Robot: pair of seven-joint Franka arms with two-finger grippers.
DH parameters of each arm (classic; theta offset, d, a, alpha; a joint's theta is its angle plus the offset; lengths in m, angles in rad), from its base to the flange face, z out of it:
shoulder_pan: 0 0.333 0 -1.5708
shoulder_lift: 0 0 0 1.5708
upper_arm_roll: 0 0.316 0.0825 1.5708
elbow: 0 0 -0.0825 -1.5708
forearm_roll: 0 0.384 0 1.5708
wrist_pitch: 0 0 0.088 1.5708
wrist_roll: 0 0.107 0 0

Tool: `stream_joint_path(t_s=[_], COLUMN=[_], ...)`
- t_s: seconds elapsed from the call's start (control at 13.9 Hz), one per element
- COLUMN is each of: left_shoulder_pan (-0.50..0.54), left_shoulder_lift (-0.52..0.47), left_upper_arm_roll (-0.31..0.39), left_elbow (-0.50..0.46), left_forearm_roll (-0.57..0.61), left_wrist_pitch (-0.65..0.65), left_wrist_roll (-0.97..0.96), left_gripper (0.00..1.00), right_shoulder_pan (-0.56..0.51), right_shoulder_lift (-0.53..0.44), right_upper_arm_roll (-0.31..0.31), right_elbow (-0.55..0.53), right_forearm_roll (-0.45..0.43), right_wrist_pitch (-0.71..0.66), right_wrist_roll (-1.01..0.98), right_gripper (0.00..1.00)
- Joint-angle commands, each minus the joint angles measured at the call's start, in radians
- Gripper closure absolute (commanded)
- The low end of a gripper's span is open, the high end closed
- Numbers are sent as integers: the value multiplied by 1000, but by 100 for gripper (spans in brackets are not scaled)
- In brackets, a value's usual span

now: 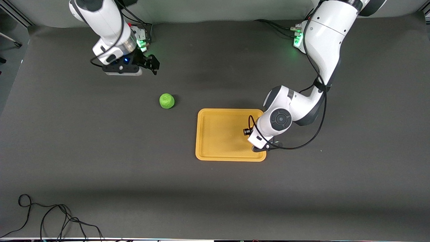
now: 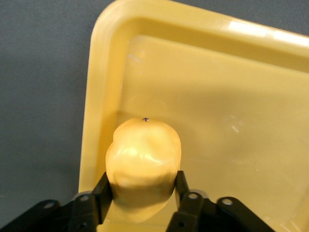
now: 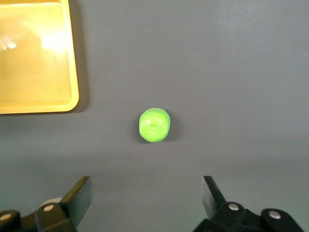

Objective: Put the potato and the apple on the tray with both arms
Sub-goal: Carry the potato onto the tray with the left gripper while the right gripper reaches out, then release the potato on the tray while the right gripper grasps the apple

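Surface: dark grey table [image 1: 100,151], black cable [image 1: 50,218] near the front camera's edge.
Tray [image 1: 218,134]: mid-table, toward the left arm's end.
Left gripper [image 2: 140,203]: low over the tray's corner, letting go of the potato [image 2: 143,159].
Right gripper [image 3: 145,198]: fingers apart, hanging over bare table.
Apple [image 1: 167,101]: on the table, beside the tray toward the right arm's end.
Progress: potato being released; apple not yet picked.

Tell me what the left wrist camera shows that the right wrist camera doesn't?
Only the left wrist view shows the potato, between the left gripper's fingers over a corner of the tray. Only the right wrist view shows the apple, lying alone on the dark table beside the tray, with the right gripper open above it. Both show the yellow tray.
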Motion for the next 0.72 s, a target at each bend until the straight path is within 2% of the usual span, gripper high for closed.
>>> stream_joint_path(t_s=[0.0, 0.07, 0.14, 0.36, 0.5, 0.65], left_shoulder_pan=[-31, -32, -30, -9, 8, 10], left_shoulder_lift=[8, 10, 10, -34, -140, -258], left_upper_arm_roll=[17, 18, 20, 27, 59, 137], left_elbow=[17, 16, 16, 22, 20, 19], left_forearm_roll=[6, 8, 9, 14, 14, 19], left_wrist_pitch=[-1, -1, -1, -15, -47, -151], left_wrist_roll=[-25, -25, -25, -24, -25, -6], left_gripper=[18, 13, 2, 1, 0, 0], right_shoulder_pan=[30, 31, 57, 73, 77, 76], right_shoulder_lift=[23, 57, 99, 237, 300, 351], right_upper_arm_roll=[-10, -10, -10, -10, -10, -15], right_elbow=[-149, -180, -200, -223, -252, -267], right_forearm_roll=[-4, -4, -6, -6, -6, -4], right_wrist_pitch=[189, 249, 310, 462, 563, 634], right_wrist_roll=[33, 45, 50, 96, 97, 97], right_gripper=[0, 0, 0, 0, 0, 0])
